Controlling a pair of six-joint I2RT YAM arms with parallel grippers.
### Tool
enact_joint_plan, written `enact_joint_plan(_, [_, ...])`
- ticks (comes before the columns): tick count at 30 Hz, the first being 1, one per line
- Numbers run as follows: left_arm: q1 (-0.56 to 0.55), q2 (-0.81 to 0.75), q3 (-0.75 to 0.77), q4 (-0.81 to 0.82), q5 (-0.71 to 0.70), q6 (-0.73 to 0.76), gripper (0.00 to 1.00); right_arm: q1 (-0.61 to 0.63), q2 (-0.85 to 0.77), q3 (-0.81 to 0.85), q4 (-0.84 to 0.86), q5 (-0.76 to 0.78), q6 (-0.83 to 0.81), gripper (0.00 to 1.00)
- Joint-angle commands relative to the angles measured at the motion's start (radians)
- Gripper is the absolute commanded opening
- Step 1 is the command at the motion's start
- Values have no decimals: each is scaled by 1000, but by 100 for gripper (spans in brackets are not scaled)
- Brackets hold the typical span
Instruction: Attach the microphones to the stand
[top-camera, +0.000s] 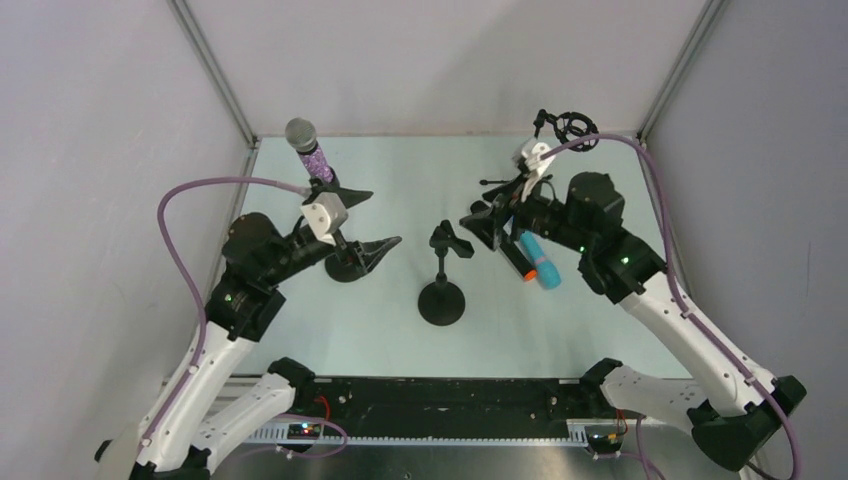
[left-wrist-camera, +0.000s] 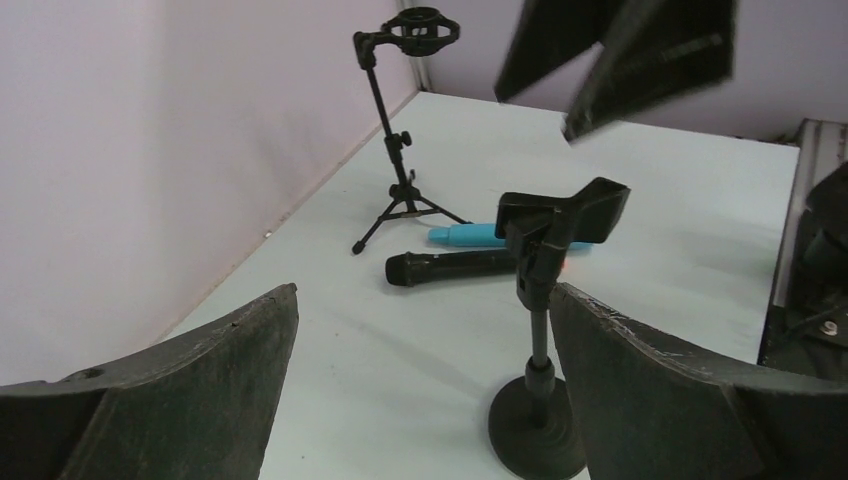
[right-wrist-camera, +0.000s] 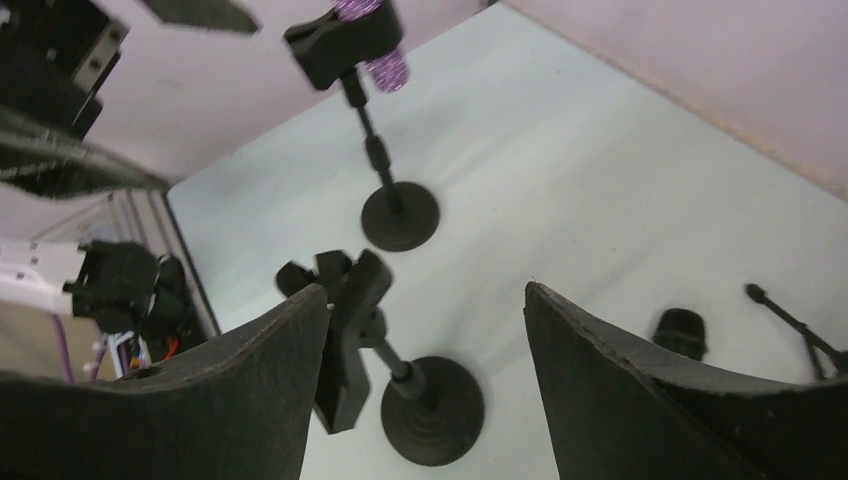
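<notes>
Purple glittery microphone with a silver mesh head (top-camera: 310, 150) sits tilted in the clip of a black round-based stand (top-camera: 350, 268) at the far left of the pale worktop (top-camera: 420, 175), so one of three appears attached. A black stick microphone with an orange end (top-camera: 518, 258) and a plain teal microphone (top-camera: 545, 270) lie side by side on the worktop at the right, partly under the right arm, and are not yet mounted. Two holders are empty: a short black stand with a clip (top-camera: 441, 300) in the middle, and a tall black tripod stand with a ring mount (top-camera: 575, 125) at the far right. The left gripper (top-camera: 365, 222) hangs by the purple microphone's stand, jaws wide and holding nothing. The right gripper (top-camera: 490, 222) hovers between the middle stand and the two lying microphones, jaws apart and empty.
</notes>
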Motion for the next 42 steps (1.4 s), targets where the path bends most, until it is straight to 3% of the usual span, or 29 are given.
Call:
enact_joint_plan(1, [5,17,19,6,100,39,100,-63,-14,61,-73,-12,69,77])
enact_joint_plan(4, [4,31,5,5,154,61,100,-73,5,61,-99,43,101,77])
enact_joint_plan(13, [-28,58,-43,3,195,128,100,-105,99,-43,-192,456,222,80])
enact_joint_plan(20, [-49,2,-47,5,170,134,100,-167,368,-95,-9,522,260,79])
enact_joint_plan(27, [-51,-45,-46,-19,136,145,100,-173,670,41,-13,551,219,81])
enact_joint_plan(42, [-50,-60,-47,-24,122,137,100,-169,822,129,-36,591,162,80])
